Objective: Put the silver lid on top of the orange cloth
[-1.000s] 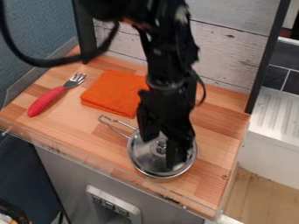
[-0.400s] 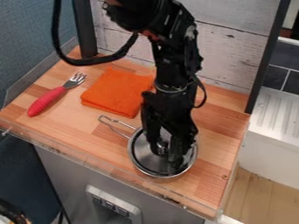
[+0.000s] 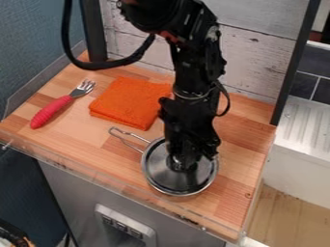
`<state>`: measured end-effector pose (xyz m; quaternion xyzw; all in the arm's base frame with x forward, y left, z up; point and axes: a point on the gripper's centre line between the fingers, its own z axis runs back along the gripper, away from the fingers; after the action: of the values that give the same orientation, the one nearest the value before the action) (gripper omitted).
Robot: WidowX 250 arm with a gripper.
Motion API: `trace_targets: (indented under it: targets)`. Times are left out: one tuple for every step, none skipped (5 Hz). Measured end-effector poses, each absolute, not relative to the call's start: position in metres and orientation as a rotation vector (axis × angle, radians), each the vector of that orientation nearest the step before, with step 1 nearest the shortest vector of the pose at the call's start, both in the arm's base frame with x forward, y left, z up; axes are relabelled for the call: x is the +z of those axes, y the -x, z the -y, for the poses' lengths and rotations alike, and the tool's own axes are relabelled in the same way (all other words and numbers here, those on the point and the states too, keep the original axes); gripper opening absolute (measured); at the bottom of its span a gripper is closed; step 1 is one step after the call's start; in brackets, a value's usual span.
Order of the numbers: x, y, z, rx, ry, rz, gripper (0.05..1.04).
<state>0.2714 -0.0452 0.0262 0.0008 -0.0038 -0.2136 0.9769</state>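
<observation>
Jaws have closed in from wide to narrow at the knob (image 3: pixel 175 163) of the silver lid (image 3: pixel 161 173); grasp looks made, lift next.
Left to right, pot (image 3: pixel 183 195) as reference: red-handled fork (image 3: pixel 53 110) on the table (image 3: pixel 97 140), well off to the pot's left; orange cloth (image 3: pixel 129 102) nearer, behind and left of the pot, flat and folded, nothing of mine on it; pot's wire handle (image 3: pixel 111 130) points cloth-ward. Pot is lidded, contents hidden. My jaws look clenched on the knob over the pot, lid level on its rim. Judgement: raise straight so the pot doesn't tag along, then carry left-back.
</observation>
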Motion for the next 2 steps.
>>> trace_targets:
  targets:
    - [0.028,-0.271,0.042,-0.443,-0.004,-0.003,0.282]
    - [0.039,-0.277,0.029,-0.408,0.021,-0.008,0.282]
